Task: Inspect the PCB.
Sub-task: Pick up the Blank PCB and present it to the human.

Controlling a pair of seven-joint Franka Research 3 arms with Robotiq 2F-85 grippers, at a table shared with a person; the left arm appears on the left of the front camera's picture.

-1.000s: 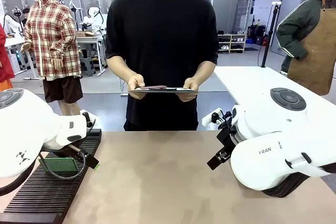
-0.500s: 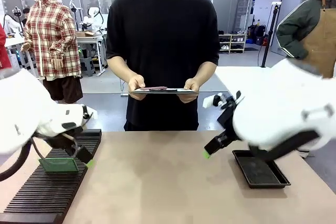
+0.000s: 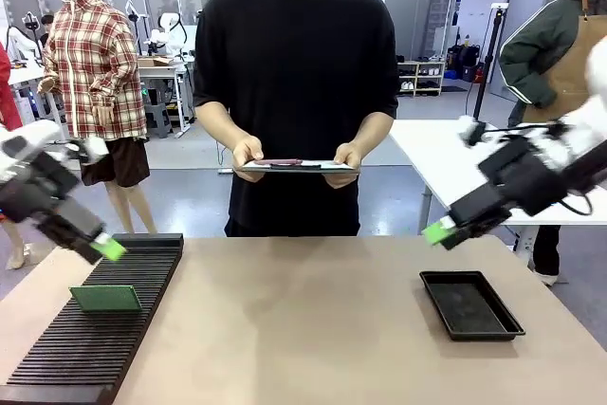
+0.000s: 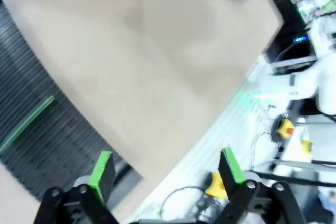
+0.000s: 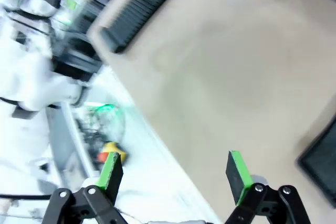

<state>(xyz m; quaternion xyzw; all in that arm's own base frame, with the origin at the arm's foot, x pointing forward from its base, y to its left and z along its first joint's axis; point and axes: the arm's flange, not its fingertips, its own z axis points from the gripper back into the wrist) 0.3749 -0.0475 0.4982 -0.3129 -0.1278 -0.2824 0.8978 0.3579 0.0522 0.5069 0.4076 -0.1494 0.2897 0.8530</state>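
Observation:
The PCB (image 3: 106, 298), a thin green board, stands in a slot of the black ribbed rack (image 3: 85, 348) at the table's left. It shows edge-on as a green strip (image 4: 26, 123) in the left wrist view. My left gripper (image 3: 100, 246) hovers above and slightly left of it, open and empty, its green pads (image 4: 102, 169) wide apart. My right gripper (image 3: 441, 231) hangs open above the table's right side, above the black tray (image 3: 471, 305), with nothing between its fingers (image 5: 237, 174).
A person in a black shirt stands at the far edge holding a clipboard (image 3: 296, 165) level in both hands. The tan table (image 3: 303, 320) lies bare between rack and tray. The rack (image 5: 142, 3) and tray corner (image 5: 320, 161) show blurred in the right wrist view.
Both arms have swung up and outward from the table's middle. The left gripper rose away from the rack and PCB; the right arm uncovered the black tray.

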